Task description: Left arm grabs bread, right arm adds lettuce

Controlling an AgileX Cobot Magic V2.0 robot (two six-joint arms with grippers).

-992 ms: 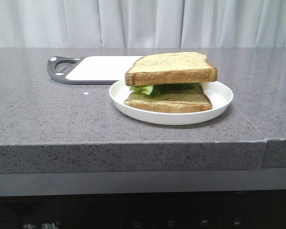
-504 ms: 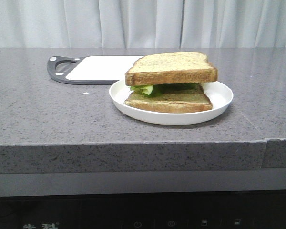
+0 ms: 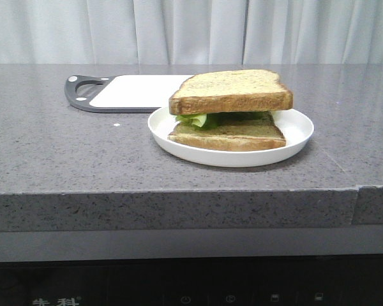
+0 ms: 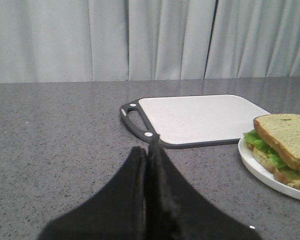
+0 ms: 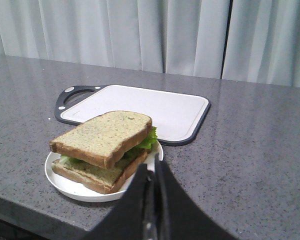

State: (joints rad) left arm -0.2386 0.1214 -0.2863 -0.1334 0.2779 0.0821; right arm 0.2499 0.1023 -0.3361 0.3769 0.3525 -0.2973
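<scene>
**Front view: sandwich stacked on the plate, both grippers closed**

Front view shows a white plate at the centre of the frame on a grey counter. On it lies a bottom slice, with lettuce peeking out at the left under the bread on top. A white cutting board with a dark rim sits behind the plate, toward upper left. No arm appears in this frame.

Left wrist view has the left gripper at bottom centre, its black fingers pressed together with nothing between them. The board lies in the middle, and the plate with bread over lettuce sits at the right edge, well apart from the fingers.

Right wrist view has the right gripper at bottom centre, fingers pressed together and empty, their tips overlapping the plate rim in the picture. The bread tops the stack at centre left, lettuce showing at its right side, with the board beyond.
</scene>
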